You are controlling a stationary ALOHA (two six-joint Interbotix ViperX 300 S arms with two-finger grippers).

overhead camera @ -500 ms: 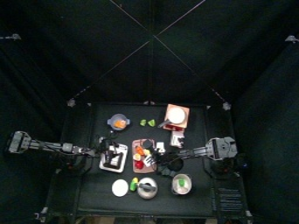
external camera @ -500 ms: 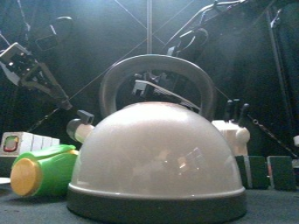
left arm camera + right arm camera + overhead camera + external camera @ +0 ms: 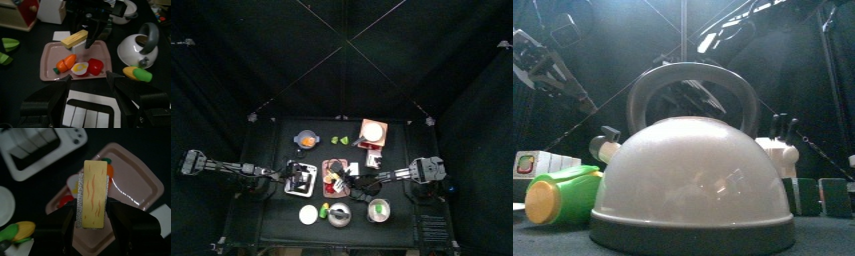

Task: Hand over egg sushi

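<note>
A large white kettle with a grey handle [image 3: 691, 180] filled the front view, hiding the pink rectangular tray [image 3: 48, 59]. Above that tray, the right gripper [image 3: 93, 223] clamped the yellow egg sushi block [image 3: 93, 193]; the left gripper [image 3: 88, 85], seemingly empty, gaped wide nearby.

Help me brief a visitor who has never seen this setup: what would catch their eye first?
The white kettle fills the front view, standing at the table's front edge. Behind it, the right end effector holds the yellow egg sushi lifted above the pink tray, where a carrot, a halved egg and a red piece lie. The left end effector waits open over a white toy grill.
</note>
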